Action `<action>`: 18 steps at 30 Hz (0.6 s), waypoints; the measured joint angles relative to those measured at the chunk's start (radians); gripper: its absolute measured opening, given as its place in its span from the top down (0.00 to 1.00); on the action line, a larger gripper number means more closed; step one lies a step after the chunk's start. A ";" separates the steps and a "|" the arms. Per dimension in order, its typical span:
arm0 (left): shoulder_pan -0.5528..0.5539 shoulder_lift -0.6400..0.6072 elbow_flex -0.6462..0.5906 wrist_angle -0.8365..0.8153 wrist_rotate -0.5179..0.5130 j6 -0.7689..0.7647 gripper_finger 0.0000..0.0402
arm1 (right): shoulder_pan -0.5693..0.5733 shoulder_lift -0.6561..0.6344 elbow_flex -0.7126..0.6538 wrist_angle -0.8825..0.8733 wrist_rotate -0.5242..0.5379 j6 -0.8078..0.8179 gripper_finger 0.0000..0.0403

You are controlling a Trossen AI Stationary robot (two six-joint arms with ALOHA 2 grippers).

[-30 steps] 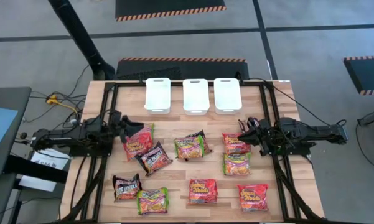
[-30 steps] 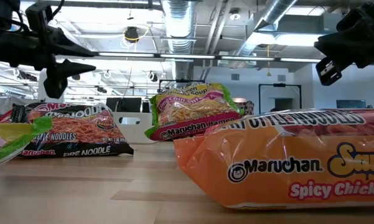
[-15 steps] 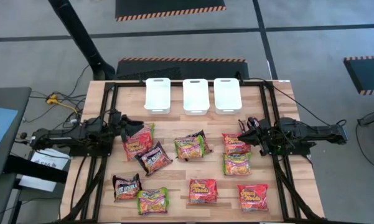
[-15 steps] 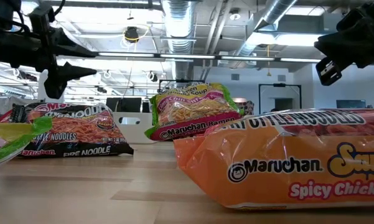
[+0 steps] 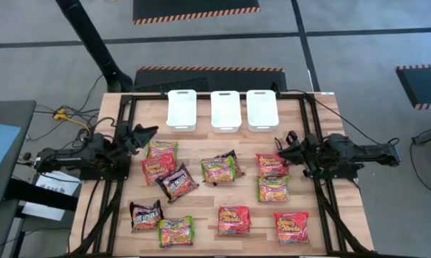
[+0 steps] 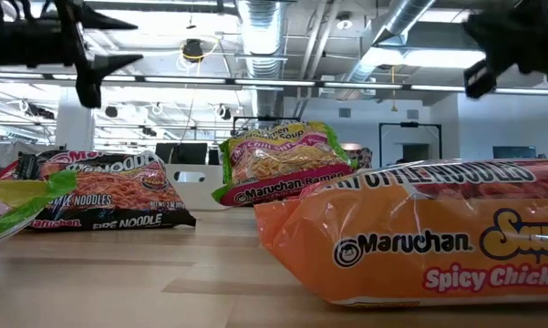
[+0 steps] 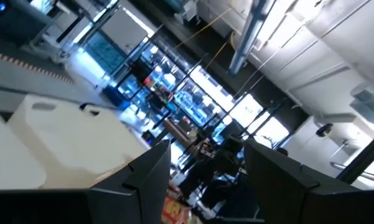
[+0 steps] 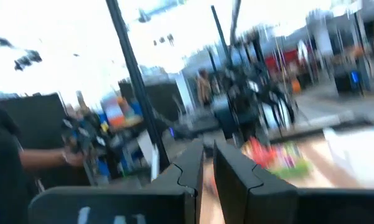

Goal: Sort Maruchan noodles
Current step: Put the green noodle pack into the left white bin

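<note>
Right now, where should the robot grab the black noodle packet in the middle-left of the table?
Grip the black plastic ramen packet from above, across its narrower width with the fingers. It lies flat and tilted, overlapping a red packet, so sideways approaches are blocked.

Probably an industrial lab or workshop: exposed ceiling ducts (image 6: pixel 255 27), hazard-striped floor mats (image 5: pixel 196 10), and a wooden surface (image 5: pixel 201 193) in a metal frame.

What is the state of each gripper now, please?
Left gripper: open, holding nothing.
Right gripper: nearly closed, holding nothing.
</note>
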 joint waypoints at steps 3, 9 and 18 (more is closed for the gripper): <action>0.000 0.022 0.052 -0.012 0.000 0.039 0.52 | 0.000 0.001 0.014 0.070 0.000 0.000 0.84; 0.000 0.140 0.173 -0.017 0.004 0.136 0.52 | 0.000 0.000 0.034 0.275 0.000 0.000 0.84; 0.000 0.432 0.332 -0.063 0.066 0.154 0.52 | -0.001 0.000 0.038 0.449 0.001 0.000 0.84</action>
